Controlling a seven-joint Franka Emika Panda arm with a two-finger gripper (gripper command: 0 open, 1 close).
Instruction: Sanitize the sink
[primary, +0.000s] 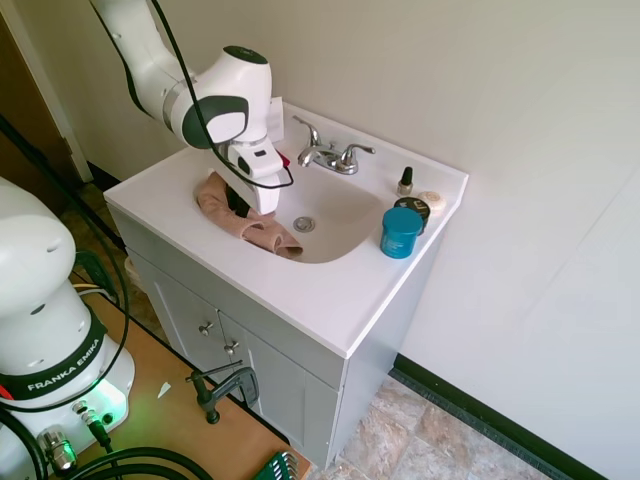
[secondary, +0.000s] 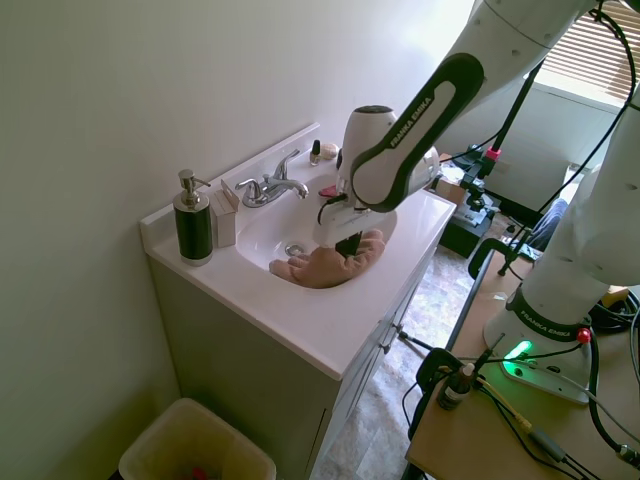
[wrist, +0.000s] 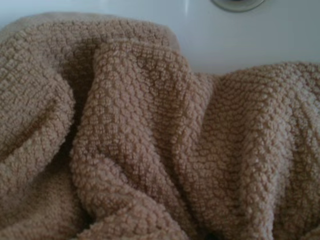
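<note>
Over the sink (primary: 345, 290), the pincer (primary: 238, 203), grip unclear, presses a soft, light cloth (primary: 258, 232); best pinched at a raised fold.

Seen from the first exterior view, the sink (primary: 330, 300) has its basin (primary: 345, 215) in the middle of the top, with the drain (primary: 304, 224) at the basin's centre. The faucet (primary: 330, 155) stands at 12 o'clock from the drain, on the back edge by the wall. A cloth (primary: 245, 215) lies at 9 o'clock, in the basin, and the gripper (primary: 240, 200) is down on it. At 3 o'clock a jar (primary: 401, 232) stands on the top; a tin (primary: 413, 207) is just behind it, and a small bottle (primary: 405, 181) further back. A dispenser (secondary: 192, 217) stands at the back corner beyond the faucet.
</note>
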